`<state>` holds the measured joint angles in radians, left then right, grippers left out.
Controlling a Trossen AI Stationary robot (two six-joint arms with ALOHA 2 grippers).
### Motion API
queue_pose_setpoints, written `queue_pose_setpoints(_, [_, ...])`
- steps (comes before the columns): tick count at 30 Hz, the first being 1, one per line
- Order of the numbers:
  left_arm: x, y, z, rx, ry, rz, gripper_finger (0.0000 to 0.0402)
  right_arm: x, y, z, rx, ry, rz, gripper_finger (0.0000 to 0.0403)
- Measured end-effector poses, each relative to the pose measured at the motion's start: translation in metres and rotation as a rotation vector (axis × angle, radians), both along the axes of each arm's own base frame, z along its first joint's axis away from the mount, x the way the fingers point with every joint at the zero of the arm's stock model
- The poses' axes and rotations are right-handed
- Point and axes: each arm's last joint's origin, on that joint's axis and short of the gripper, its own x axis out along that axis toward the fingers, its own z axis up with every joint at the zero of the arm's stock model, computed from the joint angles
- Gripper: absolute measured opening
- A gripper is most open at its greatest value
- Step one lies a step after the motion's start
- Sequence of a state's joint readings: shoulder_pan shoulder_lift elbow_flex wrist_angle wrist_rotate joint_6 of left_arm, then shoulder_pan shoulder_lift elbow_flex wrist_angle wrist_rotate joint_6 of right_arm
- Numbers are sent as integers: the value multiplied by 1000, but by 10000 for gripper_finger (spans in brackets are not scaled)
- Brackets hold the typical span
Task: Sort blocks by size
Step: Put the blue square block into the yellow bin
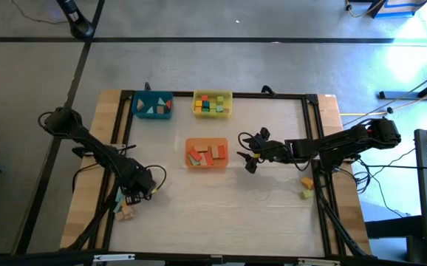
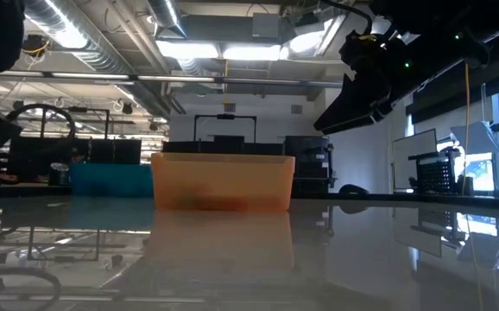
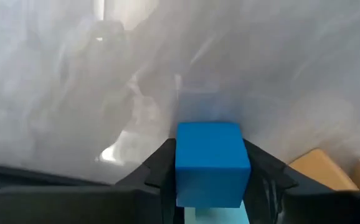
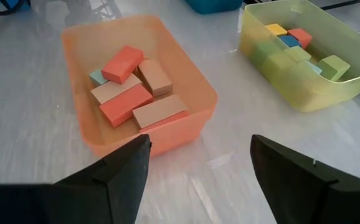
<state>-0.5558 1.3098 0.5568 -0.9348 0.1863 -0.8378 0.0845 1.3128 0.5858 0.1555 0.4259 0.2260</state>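
Blue block (image 3: 212,163) wholly inside the frame in left wrist view; orange tray (image 2: 222,181) contents blurred in low view.

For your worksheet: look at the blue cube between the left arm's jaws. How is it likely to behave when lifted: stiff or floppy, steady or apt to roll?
The blue cube looks like a solid block with crisp edges, so it should stay stiff. Its flat sides meet the jaws squarely, so it will probably sit steady rather than roll. Its painted faces look smooth, so a loose grip might let it slip.
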Motion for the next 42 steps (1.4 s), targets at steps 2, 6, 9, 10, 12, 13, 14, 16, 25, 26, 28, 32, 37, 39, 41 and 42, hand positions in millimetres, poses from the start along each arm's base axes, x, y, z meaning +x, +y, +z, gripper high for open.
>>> queue_pose_setpoints(2, [4,-2,6,-7,-20,-22,116,0,0,0,0,0,0,276])
queue_pose_setpoints(6, [15,-2,23,19,-51,-40,116,0,0,0,0,-1,0,276])
queue_pose_setpoints(9, [31,2,41,68,-139,-65,116,0,0,0,0,-5,0,276])
queue_pose_setpoints(10, [37,4,47,86,-177,-78,116,0,0,1,0,-9,0,276])
queue_pose_setpoints(12, [49,9,59,120,-258,-89,116,1,0,1,1,-11,0,276])
queue_pose_setpoints(13, [56,12,65,134,-306,-85,116,1,0,1,1,-11,0,276])
queue_pose_setpoints(14, [63,16,71,151,-357,-85,117,1,0,1,1,-11,0,276])
queue_pose_setpoints(16, [75,24,81,194,-448,-100,120,1,0,1,1,-12,0,276])
queue_pose_setpoints(25, [126,81,111,373,-862,-173,124,1,0,1,2,-14,-1,276])
queue_pose_setpoints(26, [129,89,114,398,-897,-166,124,1,0,1,2,-14,-1,276])
queue_pose_setpoints(28, [135,105,120,448,-966,-137,124,1,0,2,3,-18,-1,276])
queue_pose_setpoints(32, [139,133,123,546,-1038,-105,125,3,-1,6,-8,-68,-30,276])
queue_pose_setpoints(37, [142,167,114,652,-1100,-35,126,6,0,12,-7,-138,-30,276])
queue_pose_setpoints(39, [146,182,107,678,-1103,19,126,6,0,12,-9,-144,-28,276])
queue_pose_setpoints(41, [152,197,97,702,-1100,58,126,6,0,12,-10,-140,-28,276])
queue_pose_setpoints(42, [155,204,91,714,-1097,72,126,6,0,12,-10,-140,-28,276])
